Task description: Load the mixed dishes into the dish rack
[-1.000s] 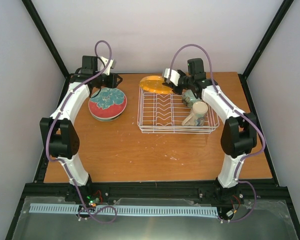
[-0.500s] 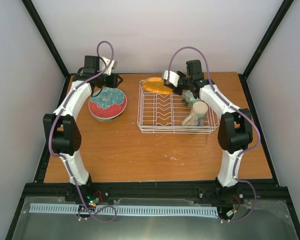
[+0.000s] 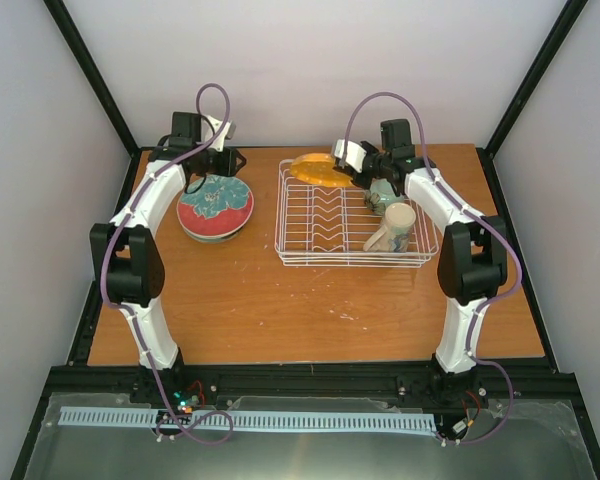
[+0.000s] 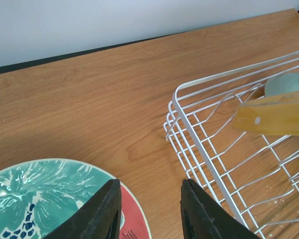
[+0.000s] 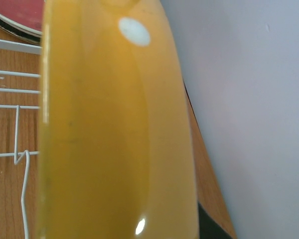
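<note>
Clamped by its rim in the right gripper [image 3: 352, 171] over the rack [image 3: 302, 256] far edge, the yellow plate [image 3: 315, 168] may slip; the left gripper [image 4: 148, 204] hangs open, empty.

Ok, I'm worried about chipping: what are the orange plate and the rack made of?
Orange-yellow plate: probably glazed ceramic, possibly glossy plastic; smooth surface with bright highlights. Dish rack: thin white wire, likely coated metal, bent into prongs.

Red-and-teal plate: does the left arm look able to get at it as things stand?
Probably yes: the left gripper hangs open over the plate's far rim, nothing between them, and the rack stands off to one side.
</note>
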### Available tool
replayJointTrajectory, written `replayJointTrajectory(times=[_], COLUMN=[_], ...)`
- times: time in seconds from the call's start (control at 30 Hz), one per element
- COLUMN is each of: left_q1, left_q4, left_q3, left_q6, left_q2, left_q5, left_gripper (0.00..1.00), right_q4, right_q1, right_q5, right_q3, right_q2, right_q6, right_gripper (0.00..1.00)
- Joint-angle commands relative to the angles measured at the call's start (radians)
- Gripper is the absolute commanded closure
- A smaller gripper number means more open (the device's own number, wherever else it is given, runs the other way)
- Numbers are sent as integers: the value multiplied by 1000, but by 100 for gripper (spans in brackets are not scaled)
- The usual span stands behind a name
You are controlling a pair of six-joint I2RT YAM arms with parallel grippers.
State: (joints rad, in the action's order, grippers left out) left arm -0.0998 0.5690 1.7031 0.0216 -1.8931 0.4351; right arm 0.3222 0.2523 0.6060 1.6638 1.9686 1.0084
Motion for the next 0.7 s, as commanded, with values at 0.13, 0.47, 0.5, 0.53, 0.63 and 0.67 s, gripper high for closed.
replayJointTrajectory(times=[0.13,0.47,0.5,0.53,0.63,0.67], left_q1=[5,3,4,3,3,3], left_q4=[-21,-24,-25,-25,-9,-8], left_q3=[56,66,68,70,89,91], left_q6=[18,7,5,5,6,7], left_q2=[-17,-38,-40,-42,-53,-53], left_q5=[-2,13,16,16,19,17], left_gripper=[66,63,62,61,60,60], right_q4=[-79,-45,-48,-54,-62,-70], right_q1=[-8,-8,-8,-7,-6,-4], right_q5=[86,97,97,97,99,97], right_q3=[-2,-28,-40,-51,-65,-69], right_q2=[33,60,63,65,75,76], right_q6=[19,10,7,1,-15,-24], right_gripper=[97,97,97,97,97,97])
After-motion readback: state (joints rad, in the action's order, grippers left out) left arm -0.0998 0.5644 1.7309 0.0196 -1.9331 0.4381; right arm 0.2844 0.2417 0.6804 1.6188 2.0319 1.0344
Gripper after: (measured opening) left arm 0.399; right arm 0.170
